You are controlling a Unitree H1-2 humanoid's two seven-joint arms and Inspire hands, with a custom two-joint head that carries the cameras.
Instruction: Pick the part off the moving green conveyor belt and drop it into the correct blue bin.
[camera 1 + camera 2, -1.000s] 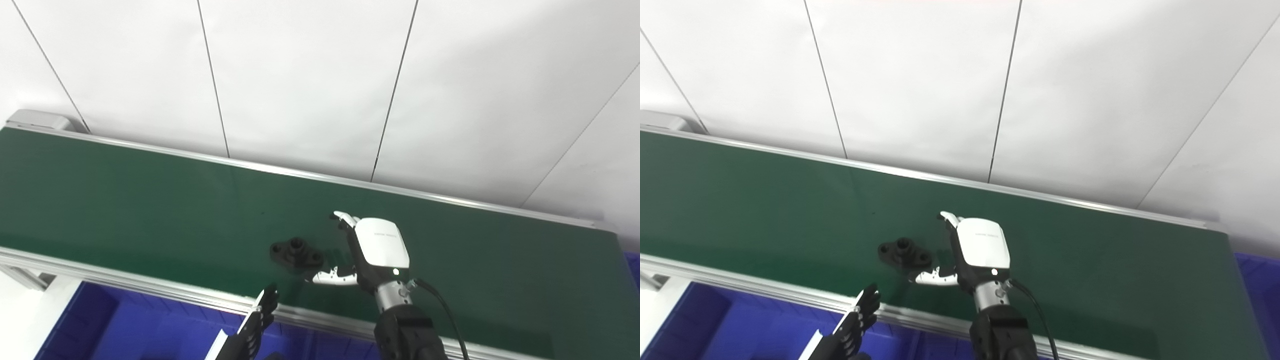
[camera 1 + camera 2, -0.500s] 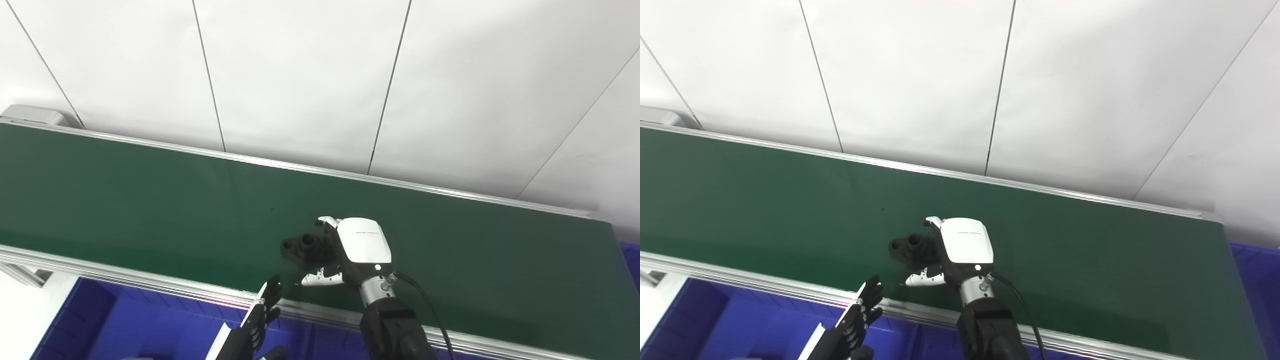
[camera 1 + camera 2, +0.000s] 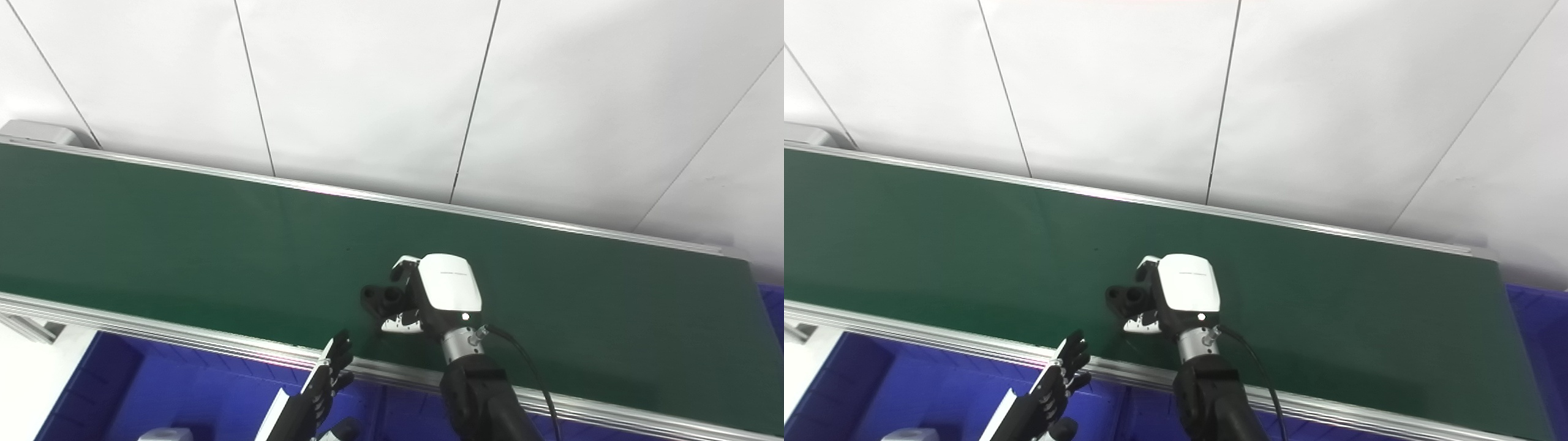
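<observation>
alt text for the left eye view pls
The right hand is closed around a black part on the green conveyor belt. The left hand hangs open over a blue bin at the belt's near edge, before white wall panels.

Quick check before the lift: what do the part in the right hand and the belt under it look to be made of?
Part: matte black, no glints, a raised bored boss; moulded plastic or coated metal, I cannot tell which. Right hand is closed around it. Conveyor belt: smooth dark green sheet with a soft sheen, probably PVC or rubber, between bright silver rails that look like aluminium.
</observation>
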